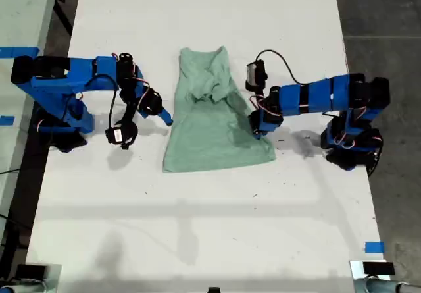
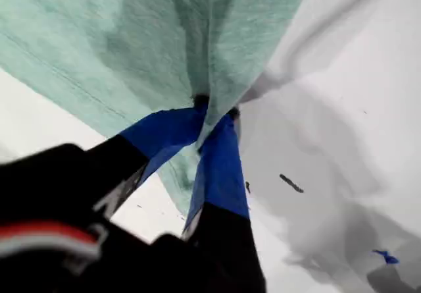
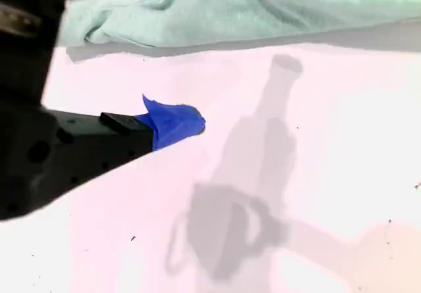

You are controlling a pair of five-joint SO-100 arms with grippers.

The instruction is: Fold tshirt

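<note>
You have no box, bin or bowl here to look into; there is just the tshirt [image 1: 214, 118] lying in the middle of the white table [image 1: 217, 227], between the two blue arms. It is pale green, partly folded, with cloth bunched up near its far end and its wide hem toward the near side of the exterior view. My first gripper [image 2: 214, 112] is the one on the exterior view's right; its blue tips are pinched tight on the edge of the shirt, and the cloth puckers where they bite. My second gripper [image 1: 166, 116] is on the exterior view's left, just beside the shirt's other edge and holding nothing. In the second wrist view you see one blue tip [image 3: 172, 122] over bare table and the other at the top edge over the shirt, so you can tell those jaws are wide apart. The table has a few small dark specks and soft arm shadows on it. A bit of blue tape [image 1: 373, 247] sits near its edge at the exterior view's lower right. Grey floor [image 1: 381, 16] shows past the table.
</note>
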